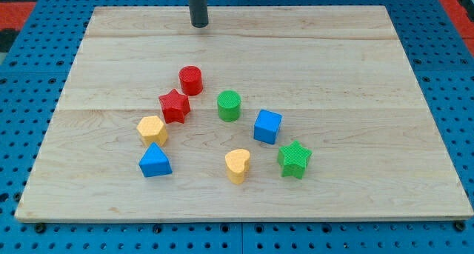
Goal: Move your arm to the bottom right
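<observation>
up at the view's top, my tip (200,24) rests on the wooden counter (355,69), well apart from every block, above the red cylinder (191,80). no fingers exist on this rod, so it holds nothing. no containers show. eight blocks sit mid-counter: two red, the cylinder and a red star (174,106); two green, a green cylinder (229,105) and a green star (294,159); two blue, a blue cube (267,127) and a blue triangle (155,161); two yellow, a yellow hexagon (151,129) and a yellow heart (238,165).
</observation>
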Available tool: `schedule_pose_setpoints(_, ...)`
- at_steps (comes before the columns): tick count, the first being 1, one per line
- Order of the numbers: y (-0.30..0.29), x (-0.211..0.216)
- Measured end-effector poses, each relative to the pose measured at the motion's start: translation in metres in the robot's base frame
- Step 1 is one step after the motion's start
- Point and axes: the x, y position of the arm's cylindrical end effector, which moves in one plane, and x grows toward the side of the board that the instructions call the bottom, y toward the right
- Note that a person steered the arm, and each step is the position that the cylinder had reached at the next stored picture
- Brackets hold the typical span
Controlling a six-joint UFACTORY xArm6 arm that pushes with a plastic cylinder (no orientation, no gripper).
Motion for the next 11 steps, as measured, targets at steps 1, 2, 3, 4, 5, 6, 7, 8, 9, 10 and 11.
schedule_pose_setpoints(1, 0.0, 0.0)
schedule_pose_setpoints(2, -0.001, 0.001)
schedule_pose_setpoints(3, 0.04, 0.002)
schedule_pose_setpoints(4, 0.079, 0.031)
schedule_pose_setpoints(5, 0.099, 0.087)
schedule_pose_setpoints(6, 0.1, 0.092)
schedule_pose_setpoints(7, 0.1, 0.099)
schedule_pose_setpoints(8, 0.094, 0.1)
schedule_pose_setpoints(9, 0.089, 0.098)
schedule_pose_setpoints(10, 0.088, 0.102)
schedule_pose_setpoints(11, 0.135, 0.11)
